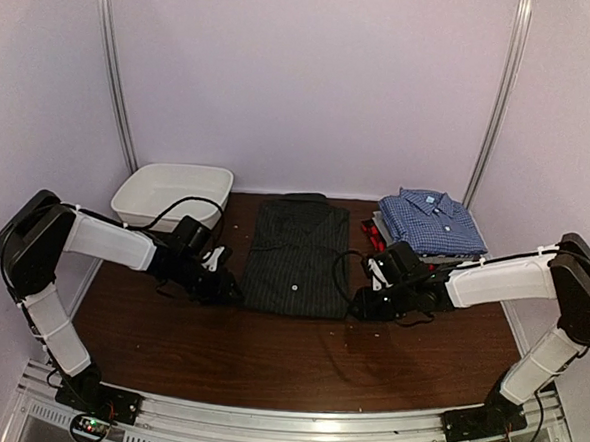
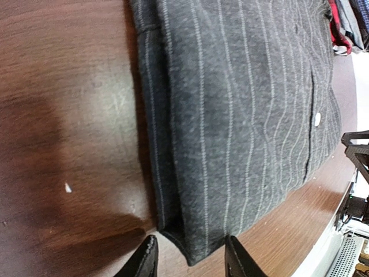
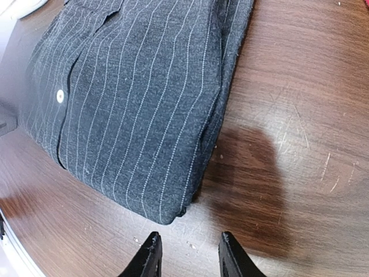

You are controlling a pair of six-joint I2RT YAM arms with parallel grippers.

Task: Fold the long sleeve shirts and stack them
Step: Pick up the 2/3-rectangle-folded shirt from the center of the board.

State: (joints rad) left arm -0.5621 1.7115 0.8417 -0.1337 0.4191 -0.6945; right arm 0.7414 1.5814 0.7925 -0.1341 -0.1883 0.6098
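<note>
A black pinstriped long sleeve shirt (image 1: 298, 256) lies folded flat in the middle of the table, with one light button showing (image 2: 317, 119). My left gripper (image 1: 226, 289) is at the shirt's near left corner. Its jaws (image 2: 190, 262) stand open with that corner (image 2: 199, 248) lying between the fingertips, not pinched. My right gripper (image 1: 362, 303) is at the near right corner. It is also open (image 3: 187, 257), over bare wood just short of the shirt (image 3: 138, 115). A blue checked shirt (image 1: 432, 221) tops a folded stack at the back right.
A white tub (image 1: 171, 193) stands at the back left. Grey and red-black cloth (image 1: 371, 233) shows under the blue shirt on the stack. The brown table (image 1: 286, 361) stretches toward the arm bases. Small white specks lie on the wood (image 2: 68, 187).
</note>
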